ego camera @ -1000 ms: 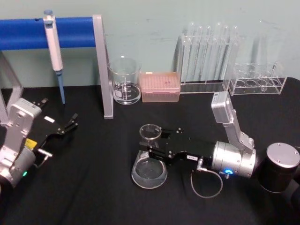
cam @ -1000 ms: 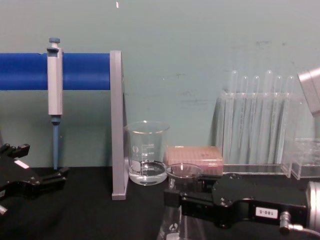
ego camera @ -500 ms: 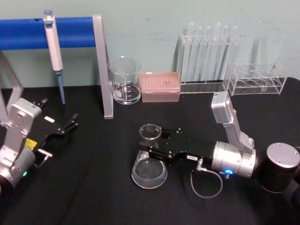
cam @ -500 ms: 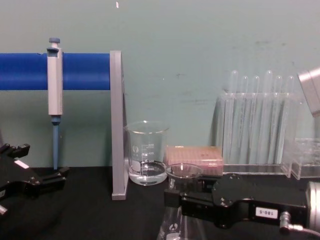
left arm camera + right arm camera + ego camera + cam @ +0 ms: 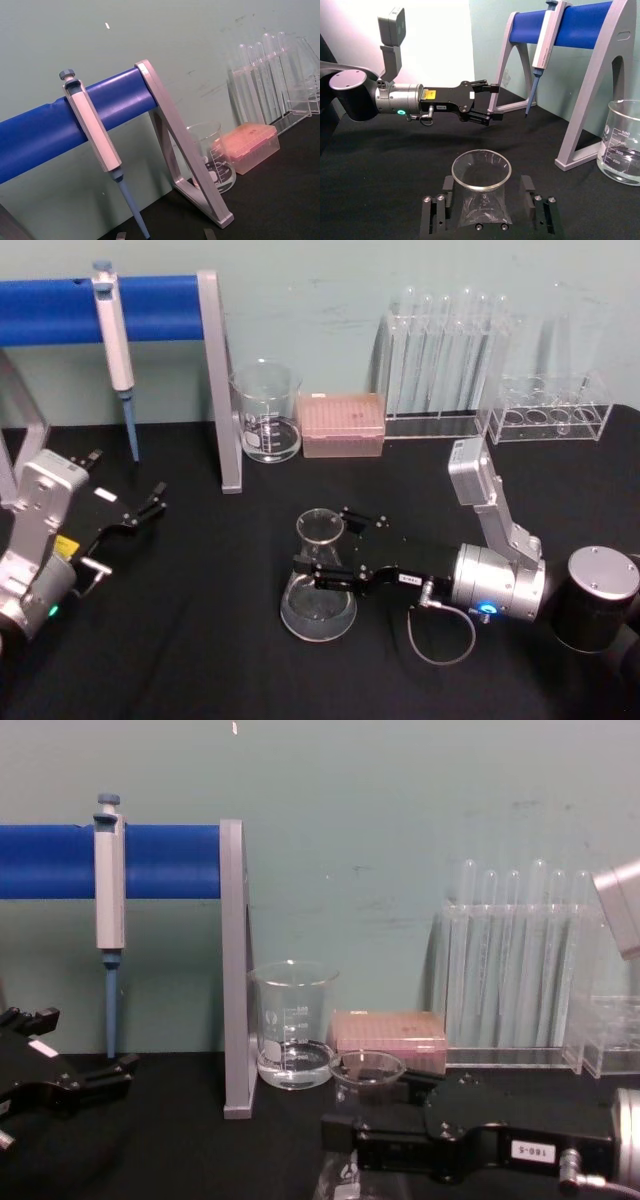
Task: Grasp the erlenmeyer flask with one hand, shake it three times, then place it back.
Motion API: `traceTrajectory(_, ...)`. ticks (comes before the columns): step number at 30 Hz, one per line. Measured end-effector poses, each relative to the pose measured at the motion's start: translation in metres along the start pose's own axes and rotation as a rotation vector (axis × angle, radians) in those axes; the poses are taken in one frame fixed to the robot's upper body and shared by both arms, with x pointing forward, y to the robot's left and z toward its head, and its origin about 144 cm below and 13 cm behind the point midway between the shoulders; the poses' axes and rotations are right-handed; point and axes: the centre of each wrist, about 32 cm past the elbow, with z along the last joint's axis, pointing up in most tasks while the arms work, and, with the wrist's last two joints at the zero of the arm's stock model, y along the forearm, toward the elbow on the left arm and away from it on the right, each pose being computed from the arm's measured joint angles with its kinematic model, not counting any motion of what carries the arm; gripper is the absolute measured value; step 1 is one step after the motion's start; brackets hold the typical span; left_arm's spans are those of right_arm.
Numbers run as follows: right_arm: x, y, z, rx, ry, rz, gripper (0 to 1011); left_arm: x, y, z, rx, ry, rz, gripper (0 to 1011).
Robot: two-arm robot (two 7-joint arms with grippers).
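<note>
Glass erlenmeyer flask point(image 5: 318, 580) upright on black table point(image 5: 200, 640), right pincer point(image 5: 322, 552) spread wide around neck, label unreadable, left pincer point(image 5: 140, 512) parted, idle.

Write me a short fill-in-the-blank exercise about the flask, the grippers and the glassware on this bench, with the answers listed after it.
1. The right gripper has its jaws on either side of the neck of the ______.
2. The pipette hangs from the ______ bar of the stand.
3. The beaker stands beside a ______ tip box.
4. The left gripper rests idle with its jaws ______.

Answers: erlenmeyer flask; blue; pink; open
</note>
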Motion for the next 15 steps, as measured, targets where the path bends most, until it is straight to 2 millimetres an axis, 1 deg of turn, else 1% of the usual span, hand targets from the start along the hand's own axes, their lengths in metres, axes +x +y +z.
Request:
traceTrajectory(1, 0.0, 0.0, 0.0, 0.0, 0.0, 0.0, 837, 0.0, 0.0, 0.0, 0.0, 0.0, 0.0, 1001)
traceTrajectory(2, 0.0, 0.0, 0.0001, 0.001, 0.0, 0.0, 837, 0.0, 0.0, 0.0, 0.0, 0.0, 0.0, 1001)
traceTrajectory(3, 0.0, 0.0, 0.0001, 0.001, 0.0, 0.0, 890, 0.0, 0.0, 0.0, 0.0, 0.0, 0.0, 1001)
traceTrajectory(5, 0.0001, 0.0, 0.0001, 0.002, 0.0, 0.0, 920, 0.0, 0.0, 0.0, 0.0, 0.0, 0.0, 1001)
traceTrajectory(6, 0.0001, 0.0, 0.0002, 0.002, 0.0, 0.0, 964, 0.0, 0.0, 0.0, 0.0, 0.0, 0.0, 1001)
traceTrajectory(8, 0.0002, 0.0, 0.0003, 0.003, 0.0, 0.0, 999, 0.0, 0.0, 0.0, 0.0, 0.0, 0.0, 1001)
traceTrajectory(15, 0.0003, 0.0, 0.0006, 0.004, -0.001, -0.001, 1000, 0.0, 0.0, 0.0, 0.0, 0.0, 0.0, 1001)
